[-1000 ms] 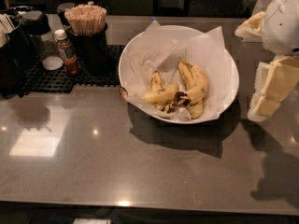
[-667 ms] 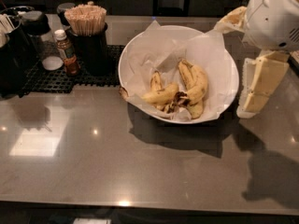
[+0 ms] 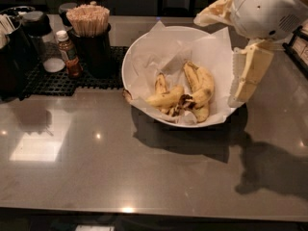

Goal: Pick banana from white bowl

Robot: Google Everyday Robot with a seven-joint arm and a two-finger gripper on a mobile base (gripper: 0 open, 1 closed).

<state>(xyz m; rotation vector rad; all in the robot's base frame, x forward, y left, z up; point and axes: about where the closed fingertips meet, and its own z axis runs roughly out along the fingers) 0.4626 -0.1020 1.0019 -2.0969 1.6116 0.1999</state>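
The white bowl (image 3: 126, 64) stands at the middle of the counter, lined with crinkled white paper (image 3: 159, 52). Several yellow, brown-speckled bananas lie in its front half. One banana (image 3: 166, 99) lies crosswise at the front left, its dark end toward the middle. Two more (image 3: 202, 83) lie to its right. I cannot tell which one has the long stem. My gripper (image 3: 216, 60) hangs from the white arm at the upper right, over the bowl's right rim. It is open and empty. One cream finger (image 3: 211, 12) points left and the other (image 3: 248, 73) points down beside the bowl.
A black cup of wooden stirrers (image 3: 89, 28), a small sauce bottle (image 3: 69, 53) and dark containers (image 3: 19, 42) stand on a black mat (image 3: 62, 81) at the back left. The grey counter (image 3: 96, 167) runs to a front edge near the bottom.
My gripper and arm have moved left from the right edge, toward the bowl, and now hang over its right rim. The bowl and bananas have not moved.
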